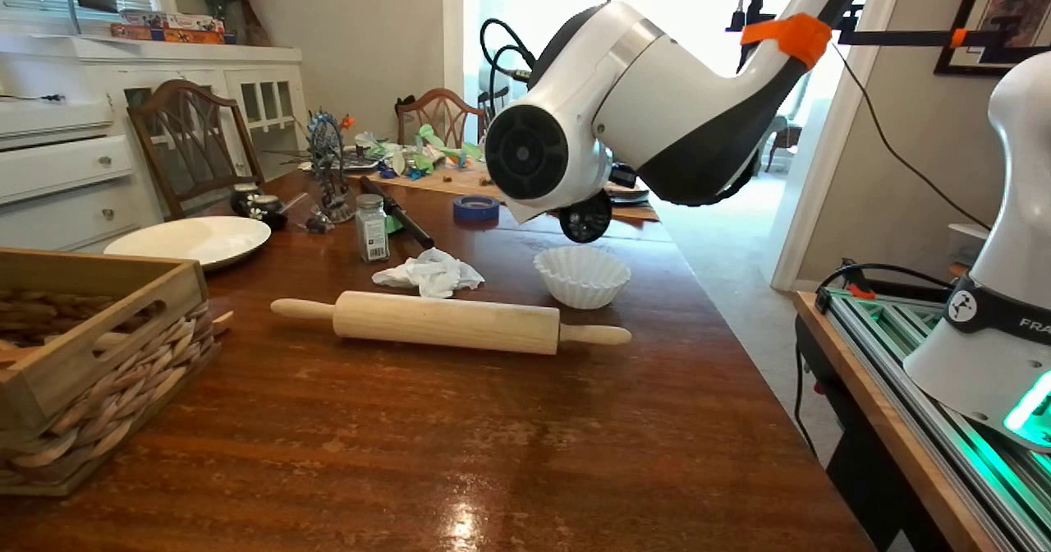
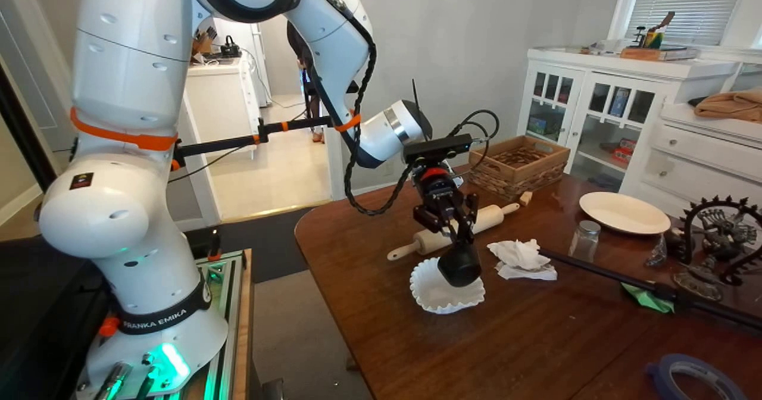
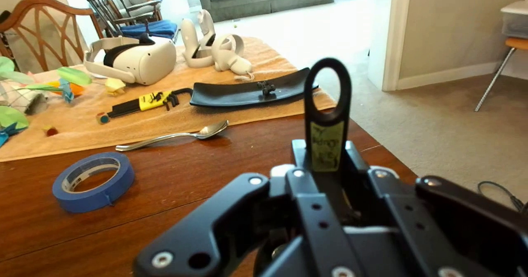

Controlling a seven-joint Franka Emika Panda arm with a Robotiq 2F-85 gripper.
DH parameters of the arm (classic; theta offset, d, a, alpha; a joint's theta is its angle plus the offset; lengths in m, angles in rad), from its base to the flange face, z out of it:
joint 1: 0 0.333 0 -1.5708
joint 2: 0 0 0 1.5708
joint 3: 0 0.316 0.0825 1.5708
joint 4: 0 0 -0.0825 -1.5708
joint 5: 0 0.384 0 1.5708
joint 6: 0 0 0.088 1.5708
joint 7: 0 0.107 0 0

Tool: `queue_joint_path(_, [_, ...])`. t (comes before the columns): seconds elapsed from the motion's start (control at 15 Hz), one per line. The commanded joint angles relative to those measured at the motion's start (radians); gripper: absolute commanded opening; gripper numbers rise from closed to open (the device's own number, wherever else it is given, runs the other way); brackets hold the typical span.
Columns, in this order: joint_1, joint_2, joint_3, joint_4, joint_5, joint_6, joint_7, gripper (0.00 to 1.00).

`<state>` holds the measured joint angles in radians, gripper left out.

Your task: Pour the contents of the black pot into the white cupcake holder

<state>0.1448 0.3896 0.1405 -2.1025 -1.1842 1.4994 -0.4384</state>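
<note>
Now my gripper [image 3: 328,155] is closed on the handle [image 3: 328,133] of the black pot [image 2: 459,266], which hangs tilted below it, just above the white cupcake holder [image 2: 439,297]; tipping further should pour.

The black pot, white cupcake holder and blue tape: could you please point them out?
Black pot [image 2: 459,266]: in an exterior view, rounded outside.
White cupcake holder [image 1: 582,283]: in an exterior view, ribbed side.
Blue tape [image 3: 90,201]: in the wrist view, outer side.
</note>
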Motion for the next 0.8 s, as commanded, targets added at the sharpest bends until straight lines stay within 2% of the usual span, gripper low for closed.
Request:
queue_joint_path(0.0, [0.021,0.027,0.021,0.010,-0.015,-0.087,-0.022,0.06])
queue_joint_path(0.73, [0.027,0.084,0.017,0.022,-0.143,-0.177,-0.047,0.06])
